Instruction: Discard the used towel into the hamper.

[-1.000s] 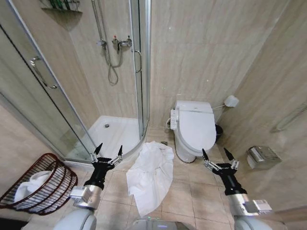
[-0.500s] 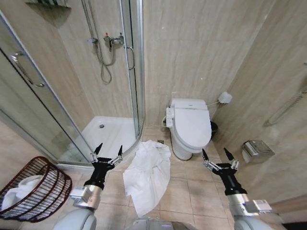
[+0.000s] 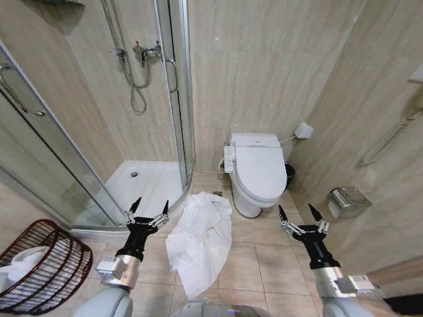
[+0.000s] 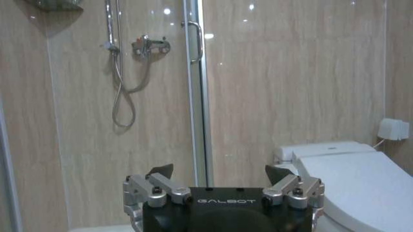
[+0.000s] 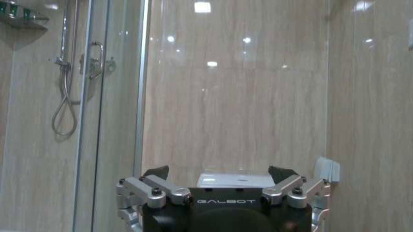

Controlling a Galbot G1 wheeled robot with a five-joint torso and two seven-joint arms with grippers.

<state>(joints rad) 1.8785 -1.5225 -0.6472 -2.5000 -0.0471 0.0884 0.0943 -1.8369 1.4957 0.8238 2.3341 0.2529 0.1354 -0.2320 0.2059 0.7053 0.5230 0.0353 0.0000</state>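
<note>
A white towel [image 3: 200,241] lies crumpled and spread on the tiled floor [image 3: 264,261], in the middle of the head view, its upper end near the foot of the toilet [image 3: 256,170] and the lower corner of the shower's glass door [image 3: 177,99], its lower end tapering to a point toward the robot. Nothing holds it. The hamper [image 3: 41,274], a dark red-brown wire basket, stands on the floor well to the robot's left of the towel, at the picture's lower left corner, with some white cloth [image 3: 18,261] already lying inside it. Between the hamper and the towel the left gripper [image 3: 148,210] hangs in the air above the floor, its two dark pointed fingers spread apart and empty, just beside the towel's left edge in the head view but not touching it. The right gripper [image 3: 298,214] is held up at about the same height on the other side, to the right of the toilet's base, its fingers likewise spread and holding nothing. Behind the towel the white shower tray [image 3: 142,185] sits in the corner with the hose and mixer tap [image 3: 147,51] on the wall above it. On the right wall a metal paper holder [image 3: 346,201] is mounted.
</note>
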